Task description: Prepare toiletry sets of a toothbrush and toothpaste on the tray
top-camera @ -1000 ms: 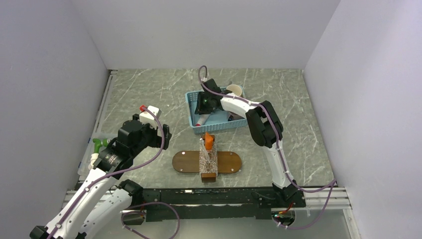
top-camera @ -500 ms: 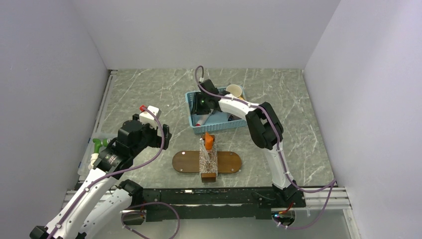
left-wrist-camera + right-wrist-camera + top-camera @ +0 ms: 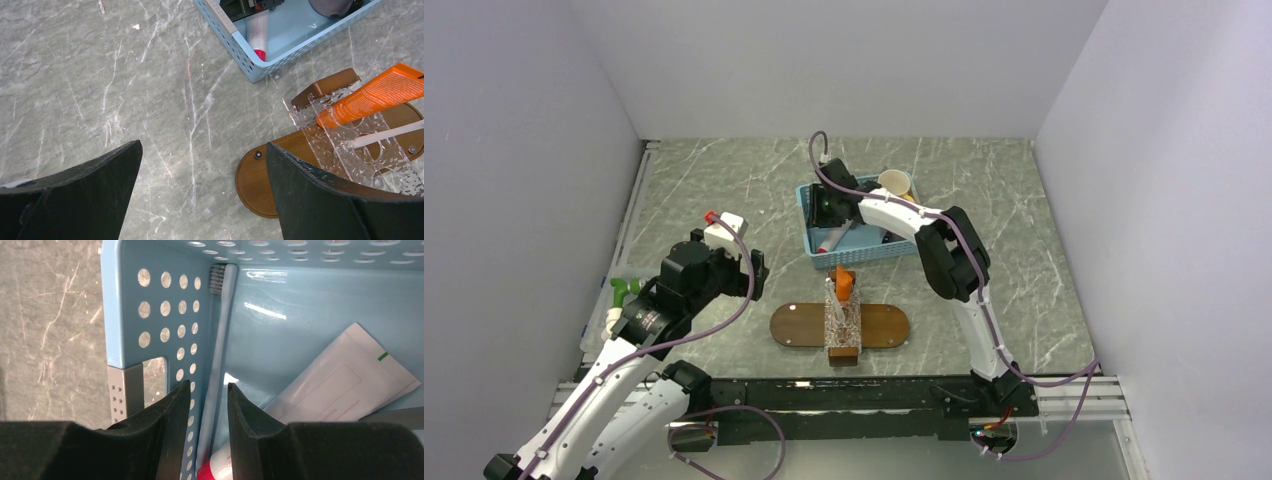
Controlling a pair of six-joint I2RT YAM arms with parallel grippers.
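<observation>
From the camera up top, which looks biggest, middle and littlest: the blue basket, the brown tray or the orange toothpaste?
1. Blue basket: covers the most area.
2. Brown tray: slightly longer but much narrower.
3. Orange toothpaste: by far the smallest.

The right tool (image 3: 209, 390) has slid leftward inside the blue basket (image 3: 874, 252), up against its left wall (fingers straddling the pale toothbrush (image 3: 220, 340) there), uncovering more of the paper cup (image 3: 895, 183).

Your tray (image 3: 794, 325) lies in front, holder (image 3: 843, 322) with toothpaste (image 3: 844, 283) on it; basket (image 3: 879, 252) just behind, toothbrush (image 3: 220, 340) inside along its wall.
</observation>
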